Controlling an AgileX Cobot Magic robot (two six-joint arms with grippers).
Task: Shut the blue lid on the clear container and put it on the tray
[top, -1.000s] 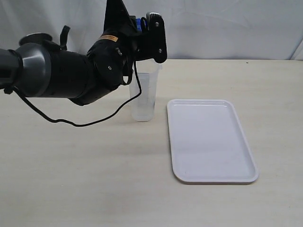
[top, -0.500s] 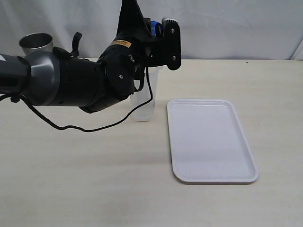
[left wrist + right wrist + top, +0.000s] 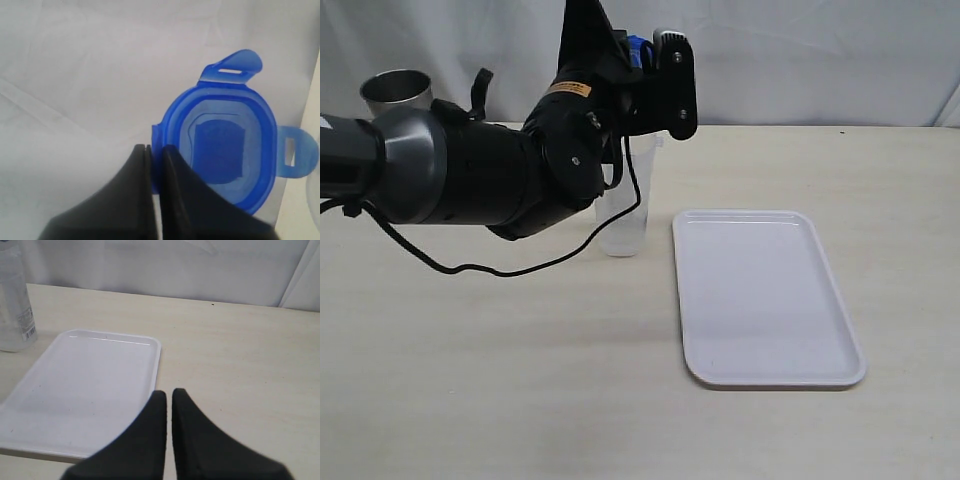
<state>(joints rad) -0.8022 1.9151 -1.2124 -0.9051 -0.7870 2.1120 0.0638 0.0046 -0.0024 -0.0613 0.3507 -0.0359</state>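
The blue lid, on edge above the upright clear container, is pinched by the left hand.

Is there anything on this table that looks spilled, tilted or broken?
Nothing stands out. The clear container stands upright beside the tray, nothing is spilled, and the left gripper holds the blue lid by its edge.
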